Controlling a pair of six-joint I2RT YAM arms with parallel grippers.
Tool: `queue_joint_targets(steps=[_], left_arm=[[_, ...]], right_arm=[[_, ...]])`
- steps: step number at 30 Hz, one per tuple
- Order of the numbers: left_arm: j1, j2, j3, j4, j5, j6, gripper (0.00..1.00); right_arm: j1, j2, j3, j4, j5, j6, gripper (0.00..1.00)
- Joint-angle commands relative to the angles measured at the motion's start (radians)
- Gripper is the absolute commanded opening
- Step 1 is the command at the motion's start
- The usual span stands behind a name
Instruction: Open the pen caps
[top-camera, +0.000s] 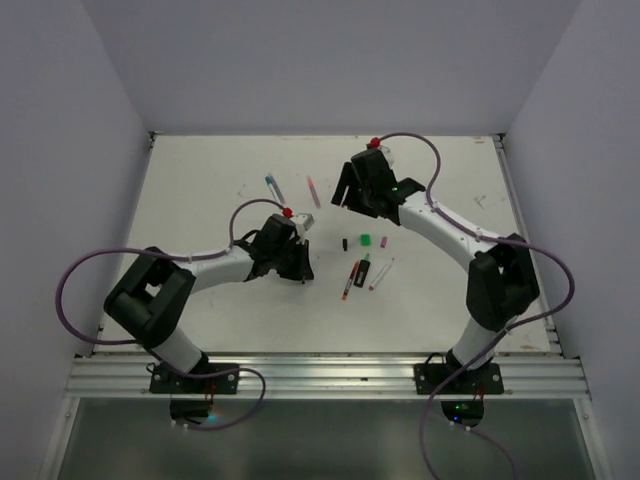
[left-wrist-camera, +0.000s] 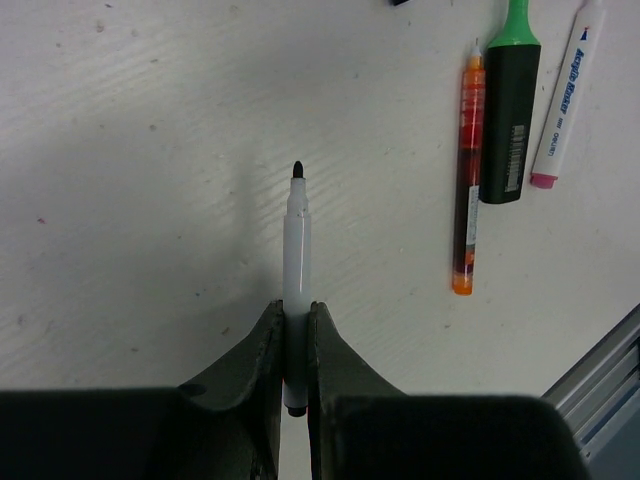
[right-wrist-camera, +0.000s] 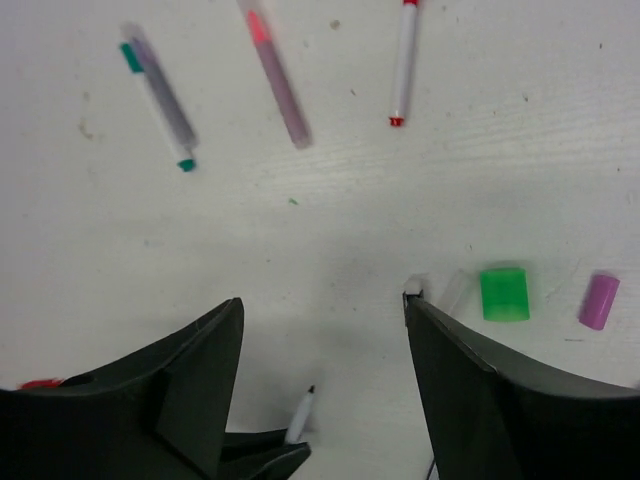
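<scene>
White table (top-camera: 200, 190), scuffed and ink-flecked; plain grey walls (top-camera: 330, 60) on three sides; aluminium rail (top-camera: 330, 378) along near edge.

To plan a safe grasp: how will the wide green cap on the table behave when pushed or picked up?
The green cap looks small and plastic, so probably light and stiff. Its outline seems boxy, so it likely slides rather than rolls, unlike the rounder magenta cap. On the smooth table it may skid away from a finger.
</scene>
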Motion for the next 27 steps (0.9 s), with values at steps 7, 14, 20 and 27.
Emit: queue_joint_targets(steps=[7,14,20,27], left_arm=[[-0.107,0.132,0.128,0.122,-0.014,-0.069,0.09],[-0.150,0.223,0.191,0.131,-0.025,-0.102,0.25],[-0.156,0.238,0.184,0.119,-0.073,-0.145,0.44],[-0.156,0.220,0.170,0.102,-0.121,-0.170,0.54]], right_arm=[[-0.006,-0.237,-0.080,0.090,0.070,-0.064,0.74],[-0.045,-0.302,-0.185,0.105,0.049,-0.053,0.74],[-0.077,-0.340,-0.245,0.113,0.032,-0.048,0.74],[-0.098,-0.372,-0.288,0.116,0.015,-0.056,0.74]])
